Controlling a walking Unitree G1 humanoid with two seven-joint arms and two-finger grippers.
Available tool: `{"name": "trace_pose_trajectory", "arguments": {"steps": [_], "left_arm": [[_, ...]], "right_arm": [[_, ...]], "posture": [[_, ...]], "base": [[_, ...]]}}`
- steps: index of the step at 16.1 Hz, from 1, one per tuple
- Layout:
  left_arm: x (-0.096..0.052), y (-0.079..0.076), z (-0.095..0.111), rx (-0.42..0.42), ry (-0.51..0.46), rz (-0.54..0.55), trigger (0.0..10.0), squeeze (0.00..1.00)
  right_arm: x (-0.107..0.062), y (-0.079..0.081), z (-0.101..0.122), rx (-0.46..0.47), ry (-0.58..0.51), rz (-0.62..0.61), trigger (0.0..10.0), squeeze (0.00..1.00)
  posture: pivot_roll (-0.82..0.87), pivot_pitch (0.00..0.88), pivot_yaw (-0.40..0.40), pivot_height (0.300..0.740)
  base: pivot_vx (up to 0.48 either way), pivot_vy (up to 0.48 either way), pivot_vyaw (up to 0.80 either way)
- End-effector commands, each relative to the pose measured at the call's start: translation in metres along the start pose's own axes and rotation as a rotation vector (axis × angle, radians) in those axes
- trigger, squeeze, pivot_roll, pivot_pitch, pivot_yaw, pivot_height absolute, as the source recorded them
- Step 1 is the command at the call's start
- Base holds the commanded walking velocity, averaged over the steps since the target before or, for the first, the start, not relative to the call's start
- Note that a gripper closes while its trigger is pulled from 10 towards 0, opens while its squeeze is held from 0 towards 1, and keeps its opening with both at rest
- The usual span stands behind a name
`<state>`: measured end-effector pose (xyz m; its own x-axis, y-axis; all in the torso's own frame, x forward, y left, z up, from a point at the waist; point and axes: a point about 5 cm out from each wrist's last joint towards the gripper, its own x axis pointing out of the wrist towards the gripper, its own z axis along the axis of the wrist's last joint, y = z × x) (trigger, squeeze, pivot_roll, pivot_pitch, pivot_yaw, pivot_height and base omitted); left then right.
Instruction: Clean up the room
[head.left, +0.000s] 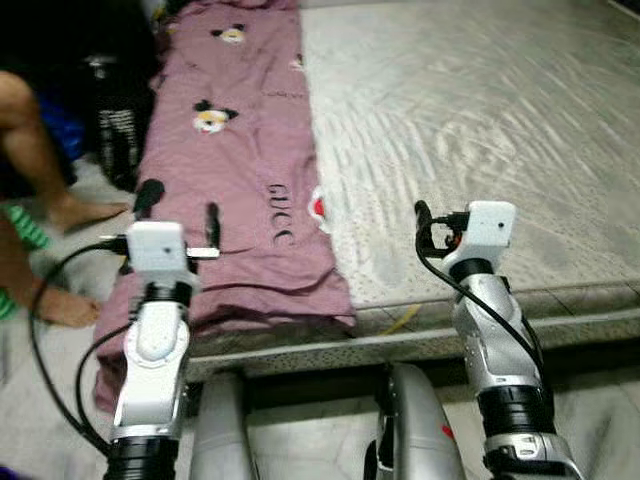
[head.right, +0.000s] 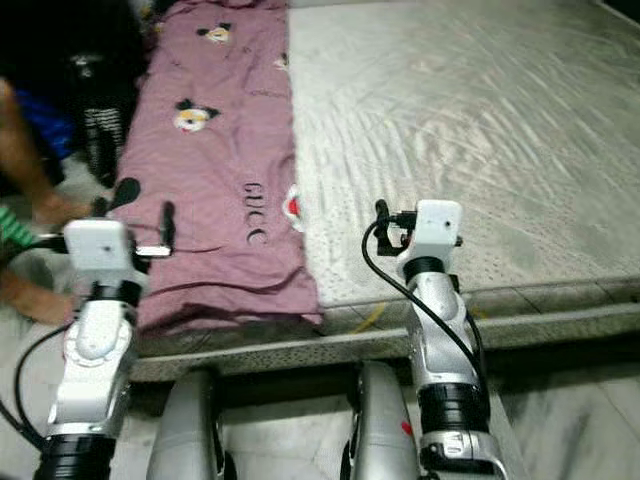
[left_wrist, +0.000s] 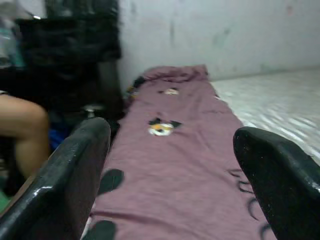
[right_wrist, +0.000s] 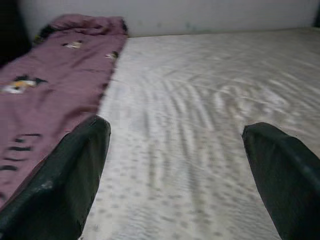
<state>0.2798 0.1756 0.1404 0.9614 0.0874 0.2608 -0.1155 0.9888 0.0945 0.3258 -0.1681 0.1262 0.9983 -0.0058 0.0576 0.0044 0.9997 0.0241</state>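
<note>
Left gripper (left_wrist: 170, 190): fingers wide, holding nothing, above the purple blanket (head.left: 235, 150).
Right gripper (right_wrist: 175, 180): fingers wide, over the bare mattress (head.left: 470, 120).
Person's legs (head.left: 40, 200): beside the bed.

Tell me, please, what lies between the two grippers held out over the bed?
Between the left gripper and the right gripper, the eye views show the purple sheet, its edge, then bare pale mattress. Nothing else lies there.
</note>
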Motion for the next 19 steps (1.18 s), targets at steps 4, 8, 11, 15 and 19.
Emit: {"name": "trace_pose_trajectory", "arguments": {"steps": [4, 8, 11, 15, 19], "left_arm": [[-0.003, 0.003, -0.007, -0.058, 0.067, 0.007, 10.0, 0.0], [-0.006, 0.001, -0.012, -0.03, 0.094, -0.025, 10.0, 0.0], [-0.003, -0.002, -0.008, -0.033, 0.091, -0.042, 10.0, 0.0], [-0.008, -0.006, -0.012, -0.036, 0.117, -0.061, 10.0, 0.0], [-0.004, -0.011, -0.011, -0.035, 0.115, -0.094, 10.0, 0.0]], "right_arm": [[0.012, 0.012, 0.001, 0.045, -0.009, 0.007, 10.0, 0.0], [0.001, 0.016, -0.007, 0.075, -0.021, 0.014, 10.0, 0.0], [-0.003, 0.019, -0.003, 0.105, -0.051, 0.027, 10.0, 0.0], [-0.002, 0.022, -0.004, 0.118, -0.046, 0.037, 10.0, 0.0], [-0.006, 0.022, -0.006, 0.124, -0.042, 0.027, 10.0, 0.0]], "posture": [[0.1, 0.0, 0.013, 0.552], [0.08, 0.0, 0.025, 0.552], [0.08, 0.0, 0.035, 0.591], [0.07, 0.0, 0.038, 0.636], [0.06, 0.0, 0.052, 0.676]], "base": [[0.0, 0.0, 0.0], [0.0, 0.0, 0.0], [0.0, 0.0, 0.0], [0.0, 0.0, 0.0], [0.0, 0.0, 0.0]]}}
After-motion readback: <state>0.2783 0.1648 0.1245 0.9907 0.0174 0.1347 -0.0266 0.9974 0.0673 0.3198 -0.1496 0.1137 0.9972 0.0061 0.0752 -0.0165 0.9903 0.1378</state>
